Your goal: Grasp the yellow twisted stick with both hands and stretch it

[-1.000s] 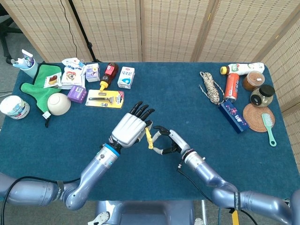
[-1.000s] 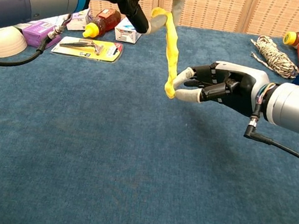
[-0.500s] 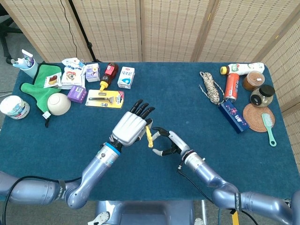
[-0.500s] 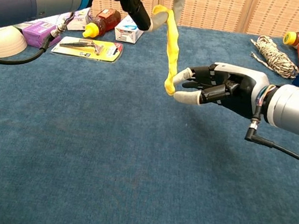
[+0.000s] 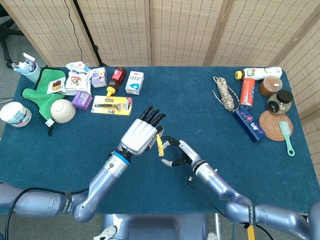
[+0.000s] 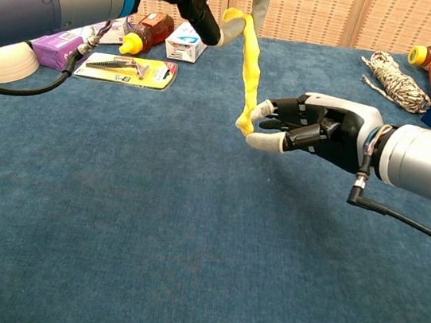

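Chest view, stick [image 6: 250,70] pinched mid-table, hands [image 6: 316,129] close

left hand [image 6: 214,1] cropped, stick [image 6: 249,70] top hidden

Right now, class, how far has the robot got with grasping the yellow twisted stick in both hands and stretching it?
Done: the left hand holds the top end of the yellow stick, lifted off the table. In hand: the right hand has its fingertips closing around the bottom end; a firm grip is not clear. Left: the stretch itself. The stick hangs wavy and twisted, not pulled taut.
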Robot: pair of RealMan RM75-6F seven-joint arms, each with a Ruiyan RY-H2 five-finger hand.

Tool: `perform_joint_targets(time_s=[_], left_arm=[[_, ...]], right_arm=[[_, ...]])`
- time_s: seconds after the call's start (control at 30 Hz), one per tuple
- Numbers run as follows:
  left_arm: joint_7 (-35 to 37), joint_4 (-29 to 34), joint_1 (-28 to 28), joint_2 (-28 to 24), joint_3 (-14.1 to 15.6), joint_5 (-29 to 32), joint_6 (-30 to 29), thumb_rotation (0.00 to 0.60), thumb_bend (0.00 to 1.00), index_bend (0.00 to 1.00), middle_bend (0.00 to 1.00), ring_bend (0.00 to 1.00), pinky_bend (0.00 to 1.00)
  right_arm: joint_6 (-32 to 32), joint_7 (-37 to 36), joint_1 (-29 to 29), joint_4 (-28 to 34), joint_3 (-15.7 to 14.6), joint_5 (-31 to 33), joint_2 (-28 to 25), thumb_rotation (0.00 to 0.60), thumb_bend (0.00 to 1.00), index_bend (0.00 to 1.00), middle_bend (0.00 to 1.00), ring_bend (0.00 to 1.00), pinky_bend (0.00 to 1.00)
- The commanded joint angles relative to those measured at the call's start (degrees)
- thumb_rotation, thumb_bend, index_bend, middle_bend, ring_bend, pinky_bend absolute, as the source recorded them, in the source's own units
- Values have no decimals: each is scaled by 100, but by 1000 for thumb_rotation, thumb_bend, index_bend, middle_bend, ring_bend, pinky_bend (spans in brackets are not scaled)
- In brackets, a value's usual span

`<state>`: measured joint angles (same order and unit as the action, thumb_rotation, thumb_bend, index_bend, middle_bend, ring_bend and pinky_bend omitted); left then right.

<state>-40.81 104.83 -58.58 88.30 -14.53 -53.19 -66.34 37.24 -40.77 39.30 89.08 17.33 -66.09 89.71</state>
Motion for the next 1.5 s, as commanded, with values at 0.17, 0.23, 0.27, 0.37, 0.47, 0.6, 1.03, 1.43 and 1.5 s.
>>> perform_joint_targets(time_s=[0.17, 0.23, 0.27, 0.37, 0.47, 0.6, 1.03, 1.43, 1.5], left_arm=[[3, 70, 12, -66, -1, 42, 14, 600, 557, 725, 170, 85, 0], [1, 74, 13, -74, 0, 45, 11, 600, 556, 725, 171, 85, 0], [3, 75, 14, -77, 0, 48, 9, 600, 556, 725, 170, 85, 0], [-12, 55, 10, -75, 9, 15, -5, 600, 557, 725, 170, 85, 0], [-9, 34, 11, -56, 23, -11, -13, 600, 557, 724, 170, 85, 0], [-12, -3, 6, -31, 36, -24, -9, 600, 557, 725, 170, 85, 0], [-1, -38, 29, -23, 69, -45, -9, 600, 556, 725, 170, 85, 0], [51, -49, 42, -18, 40, -41, -2, 600, 557, 725, 170, 85, 0], [57, -53, 45, -16, 37, -43, -6, 600, 557, 725, 170, 85, 0]], right_arm=[[-15, 17, 5, -34, 22, 45, -11, 600, 329, 449, 110, 0, 0], [-21, 17, 4, -34, 24, 44, -18, 600, 329, 458, 116, 0, 0], [-21, 20, 3, -36, 23, 41, -19, 600, 331, 465, 119, 0, 0], [-20, 23, 2, -40, 23, 41, -11, 600, 336, 480, 128, 0, 0], [-30, 29, 5, -44, 19, 44, -1, 600, 339, 488, 134, 0, 0], [-54, 33, 17, -70, 26, 68, 22, 600, 340, 497, 137, 0, 0], [-71, 31, 3, -84, 32, 71, 29, 600, 357, 538, 169, 0, 0], [-118, 48, -5, -98, 17, 117, 43, 600, 456, 577, 211, 0, 0], [-117, 51, -11, -94, 17, 125, 41, 600, 494, 593, 228, 1, 0]])
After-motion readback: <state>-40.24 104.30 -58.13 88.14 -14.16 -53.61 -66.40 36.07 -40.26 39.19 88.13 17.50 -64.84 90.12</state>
